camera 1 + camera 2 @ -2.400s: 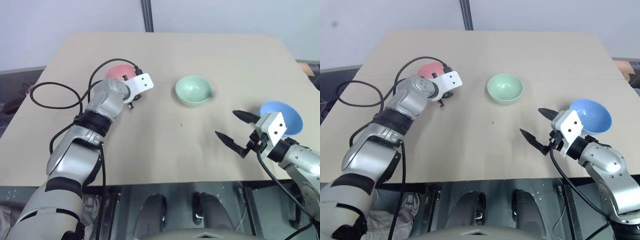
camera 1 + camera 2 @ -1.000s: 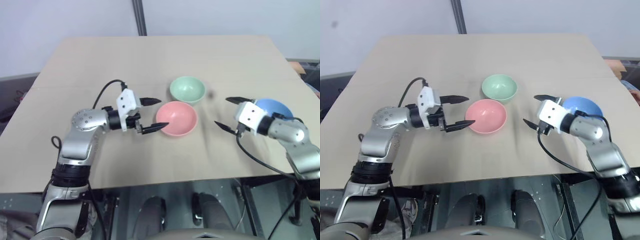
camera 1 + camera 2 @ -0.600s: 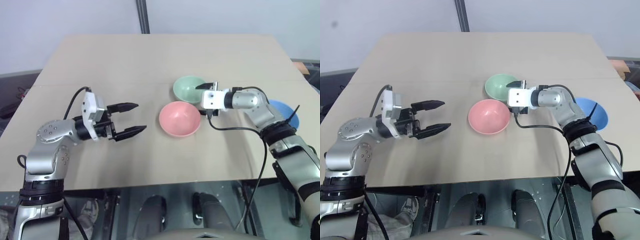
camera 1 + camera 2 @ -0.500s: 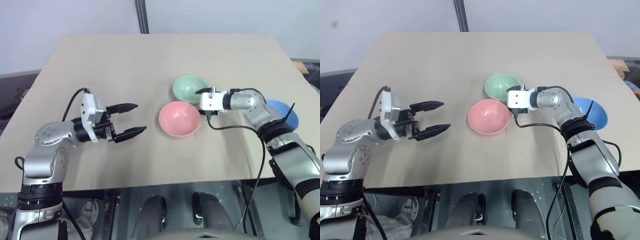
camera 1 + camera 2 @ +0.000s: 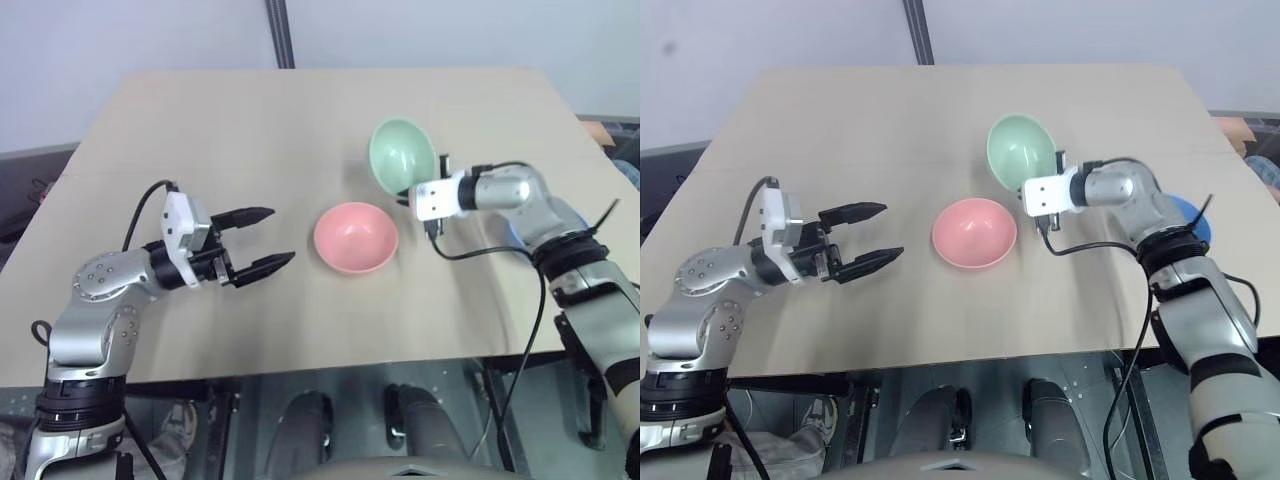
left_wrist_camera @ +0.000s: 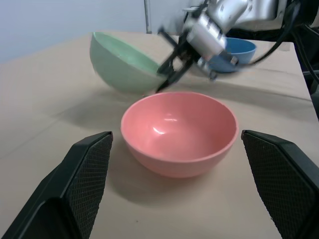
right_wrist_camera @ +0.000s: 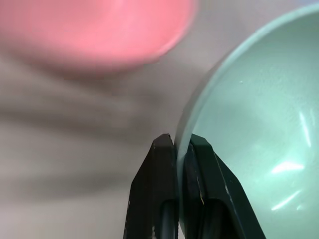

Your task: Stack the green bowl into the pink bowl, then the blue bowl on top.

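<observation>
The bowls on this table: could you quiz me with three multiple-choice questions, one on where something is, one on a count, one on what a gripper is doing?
1. Where is the pink bowl?
A. on the table, between the grippers
B. inside the blue bowl
C. on the floor

2. How many bowls are there?
A. two
B. three
C. five

3. What is the right gripper doing?
A. hanging open
B. pinching the pink bowl
C. pinching the green bowl by its rim

Answers: 1 A, it rests on bare tabletop; 2 B, pink, green and the blue bowl; 3 C, its fingers clamp the tilted, lifted green rim.
</observation>
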{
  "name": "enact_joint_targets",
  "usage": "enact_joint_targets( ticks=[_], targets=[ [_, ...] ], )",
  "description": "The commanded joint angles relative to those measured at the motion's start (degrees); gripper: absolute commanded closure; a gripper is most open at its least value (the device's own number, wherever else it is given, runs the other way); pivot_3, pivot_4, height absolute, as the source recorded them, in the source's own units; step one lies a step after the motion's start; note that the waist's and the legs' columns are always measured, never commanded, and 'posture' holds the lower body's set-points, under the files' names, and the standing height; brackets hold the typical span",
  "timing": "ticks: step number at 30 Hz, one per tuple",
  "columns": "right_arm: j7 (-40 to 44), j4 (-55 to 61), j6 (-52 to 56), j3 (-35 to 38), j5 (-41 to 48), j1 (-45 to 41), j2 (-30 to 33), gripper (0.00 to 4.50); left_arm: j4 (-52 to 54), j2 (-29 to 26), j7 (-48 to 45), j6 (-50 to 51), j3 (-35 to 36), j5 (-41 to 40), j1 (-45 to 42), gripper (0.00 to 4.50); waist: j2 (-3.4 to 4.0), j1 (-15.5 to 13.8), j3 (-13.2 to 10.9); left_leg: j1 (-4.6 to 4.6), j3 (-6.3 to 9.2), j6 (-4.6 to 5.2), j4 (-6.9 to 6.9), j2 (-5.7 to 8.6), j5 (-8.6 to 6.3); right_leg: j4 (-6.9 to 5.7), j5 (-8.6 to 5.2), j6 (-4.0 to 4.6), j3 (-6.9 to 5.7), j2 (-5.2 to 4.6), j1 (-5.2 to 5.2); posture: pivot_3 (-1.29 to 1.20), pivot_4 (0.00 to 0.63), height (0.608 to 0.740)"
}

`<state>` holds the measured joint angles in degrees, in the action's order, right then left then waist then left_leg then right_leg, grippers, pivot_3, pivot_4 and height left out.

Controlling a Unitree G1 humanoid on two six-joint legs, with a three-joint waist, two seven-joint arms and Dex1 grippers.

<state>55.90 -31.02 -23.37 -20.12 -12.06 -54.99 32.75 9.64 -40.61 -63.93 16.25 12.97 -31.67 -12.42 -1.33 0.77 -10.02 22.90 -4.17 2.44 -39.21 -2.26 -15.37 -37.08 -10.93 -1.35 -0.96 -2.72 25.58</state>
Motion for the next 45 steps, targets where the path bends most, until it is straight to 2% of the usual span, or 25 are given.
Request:
enact_joint_targets(
  ticks=[1,4,7,8,9,10,13,14,15,19,24,26,28,34,38,42,43,45],
  targets=[
    [8.54,24.22,19.94,3.18,11.02,5.2,2.42,4.48,-1.17,0.36,0.07,-2.43,-0.43,0.65,-1.67,0.1,-0.01,-0.06,0.01,0.0,0.01,0.01,0.01,-0.01,-0.01,0.01,0.0,0.0,-0.02,0.0,-0.01,0.0,0.15,0.74],
    [9.95,38.89,33.17,1.33,12.72,10.22,3.01,4.48,-1.49,1.26,-0.37,-2.4,-1.62,0.09,-3.35,0.1,0.0,-0.1,0.01,-0.01,-0.01,0.15,0.0,0.01,-0.09,0.01,0.0,0.0,-0.03,-0.02,-0.02,0.0,0.15,0.74],
    [7.6,42.63,39.5,-2.26,9.38,12.92,0.56,4.48,0.2,0.61,-4.21,-0.98,-1.89,-3.33,-2.85,0.1,-0.03,0.01,0.03,0.01,0.0,0.18,-0.04,0.03,-0.11,0.01,0.0,-0.01,-0.07,-0.04,-0.02,0.0,0.15,0.74],
    [6.54,42.81,41.1,-2.84,8.53,13.35,-0.33,3.8,0.64,0.16,-5.31,-0.47,-1.83,-4.19,-2.51,0.1,-0.03,0.05,0.02,-0.02,-0.04,0.18,-0.06,0.05,-0.11,-0.01,0.0,-0.01,-0.05,-0.02,-0.02,0.0,0.15,0.74],
    [5.45,42.76,41.95,-3.39,7.48,13.81,-0.85,3.79,0.89,-0.28,-6.13,-0.14,-1.58,-4.82,-2.33,0.1,-0.03,0.03,0.02,-0.02,-0.04,0.18,-0.07,0.05,-0.11,-0.02,-0.01,-0.01,-0.05,-0.01,-0.02,0.0,0.15,0.74],
    [4.86,42.88,42.29,-3.88,6.52,14.23,-0.73,3.46,0.98,-0.63,-6.7,0.21,-1.3,-5.36,-2.32,0.1,-0.04,-0.01,0.03,-0.03,-0.04,0.18,-0.07,0.05,-0.11,-0.03,-0.01,-0.01,-0.05,-0.01,-0.01,0.0,0.15,0.74],
    [1.4,45.61,43.72,-2.17,4.92,15.36,-0.96,2.18,0.05,-1.75,-8.18,0.85,-0.64,-6.3,-2.71,0.1,-0.04,-0.15,0.03,-0.03,0.0,0.17,-0.09,0.06,-0.1,-0.07,-0.02,0.0,-0.08,0.03,-0.01,0.0,0.15,0.74],
    [0.13,47.0,44.26,-1.06,4.59,15.69,-0.9,1.96,-0.25,-1.99,-8.6,0.88,-0.65,-6.43,-2.74,0.1,-0.04,-0.2,0.03,-0.02,0.0,0.17,-0.09,0.06,-0.1,-0.06,-0.02,0.0,-0.08,0.03,-0.01,0.0,0.15,0.74],
    [-0.85,49.32,46.16,0.93,5.32,16.37,-0.74,1.4,-0.38,-2.12,-9.2,1.02,-0.78,-6.72,-2.72,0.1,-0.04,-0.2,0.03,0.0,0.0,0.16,-0.09,0.07,-0.1,-0.06,-0.02,0.0,-0.08,0.02,-0.01,0.0,0.15,0.74],
    [-3.72,59.58,57.98,11.95,10.17,21.1,1.02,1.4,-0.34,-2.06,-11.17,1.63,-1.46,-8.16,-3.42,0.1,-0.04,-0.45,0.03,0.08,0.02,0.01,-0.08,0.06,-0.01,0.03,-0.02,-0.01,-0.09,0.01,0.0,0.0,0.15,0.74],
    [-9.17,68.02,70.65,26.65,10.14,34.43,5.51,1.4,0.86,-1.19,-13.34,2.82,-3.12,-10.34,-6.91,0.1,-0.1,-1.59,0.06,0.11,0.0,0.02,-0.08,0.08,-0.03,0.17,-0.02,-0.01,-0.19,-0.03,-0.05,0.0,0.15,0.74],
    [-13.25,66.55,73.41,31.35,8.54,40.08,5.31,1.4,1.74,-0.25,-13.8,3.15,-4.88,-10.74,-9.6,0.1,-0.13,-1.83,0.08,0.12,-0.05,0.16,-0.08,0.13,-0.1,0.17,-0.07,0.06,-0.23,-0.03,-0.07,0.0,0.15,0.74],
    [-16.68,63.52,73.99,32.99,8.22,42.63,4.5,1.4,1.85,0.86,-13.77,3.56,-6.18,-10.85,-12.0,0.1,-0.12,-1.62,0.08,0.08,-0.07,0.16,-0.1,0.17,-0.1,0.19,-0.13,0.11,-0.32,-0.02,-0.18,0.0,0.15,0.74],
    [-22.76,51.49,72.73,34.85,10.37,42.29,0.81,1.4,0.72,1.61,-14.39,3.39,-7.52,-9.89,-14.43,0.1,-0.09,0.14,0.09,-0.16,0.03,0.17,-0.07,0.1,-0.11,0.1,-0.16,-0.16,0.0,0.22,-0.19,0.0,0.15,0.74],
    [-23.19,49.77,72.57,35.2,12.77,40.77,0.96,2.37,1.08,1.0,-14.27,3.49,-6.97,-9.85,-13.68,0.1,-0.07,0.16,0.09,-0.14,0.0,0.18,-0.02,0.09,-0.11,0.11,-0.11,-0.2,0.08,0.26,-0.15,0.0,0.15,0.74],
    [-23.23,49.55,71.5,34.36,14.04,40.31,2.17,4.17,1.45,0.6,-13.71,3.46,-6.42,-9.75,-12.64,0.1,-0.08,0.0,0.09,-0.11,-0.01,0.19,-0.02,0.09,-0.12,0.15,-0.12,-0.22,0.11,0.25,-0.14,0.0,0.15,0.74],
    [-22.94,50.48,70.22,33.56,13.98,40.05,2.79,4.42,1.46,0.75,-12.87,3.51,-6.17,-9.64,-12.3,0.1,-0.09,-0.13,0.09,-0.1,-0.01,0.19,-0.02,0.09,-0.12,0.15,-0.12,-0.22,0.1,0.25,-0.14,0.0,0.15,0.74],
    [-21.08,53.31,67.76,31.71,14.92,39.2,3.71,4.42,0.75,1.14,-11.12,3.49,-5.47,-9.32,-11.81,0.1,-0.08,-0.15,0.08,-0.05,0.01,0.19,-0.02,0.1,-0.12,0.19,-0.12,-0.22,0.1,0.24,-0.12,0.0,0.15,0.74]
  ],
)
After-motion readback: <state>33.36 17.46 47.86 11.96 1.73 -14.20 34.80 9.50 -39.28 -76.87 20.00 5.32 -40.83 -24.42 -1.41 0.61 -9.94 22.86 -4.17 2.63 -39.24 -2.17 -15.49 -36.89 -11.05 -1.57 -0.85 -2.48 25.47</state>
